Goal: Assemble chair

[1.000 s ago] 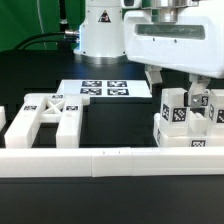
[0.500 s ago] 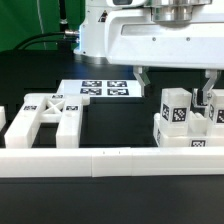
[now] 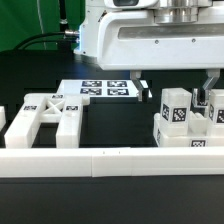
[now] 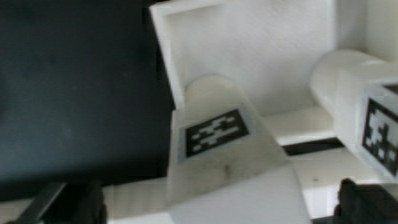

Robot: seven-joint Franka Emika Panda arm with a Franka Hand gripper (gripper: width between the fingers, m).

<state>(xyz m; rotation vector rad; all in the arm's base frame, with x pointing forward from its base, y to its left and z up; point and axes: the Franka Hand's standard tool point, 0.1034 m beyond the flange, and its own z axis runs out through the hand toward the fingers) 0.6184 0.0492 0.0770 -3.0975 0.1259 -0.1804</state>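
The chair's parts are glossy white with black-and-white tags. The X-braced frame (image 3: 45,114) lies at the exterior view's left. The seat slab (image 3: 186,138) stands at the right with short square posts on it. The nearest tagged post (image 3: 175,108) is just below my gripper (image 3: 173,93). The gripper is open, with one dark finger (image 3: 143,87) on each side of the post and not touching it. In the wrist view the same post (image 4: 222,135) fills the middle between the fingertips (image 4: 71,204). The gripper (image 4: 214,205) holds nothing.
A long low white rail (image 3: 100,160) runs across the front. The marker board (image 3: 105,90) lies flat behind, at the robot's base. A second tagged post (image 4: 377,120) stands close beside the first one. Black tabletop (image 3: 110,125) lies between the frame and the slab.
The hand has stayed in place. Its fingers now stand wider apart on either side of the tagged post. The chair parts have not moved.
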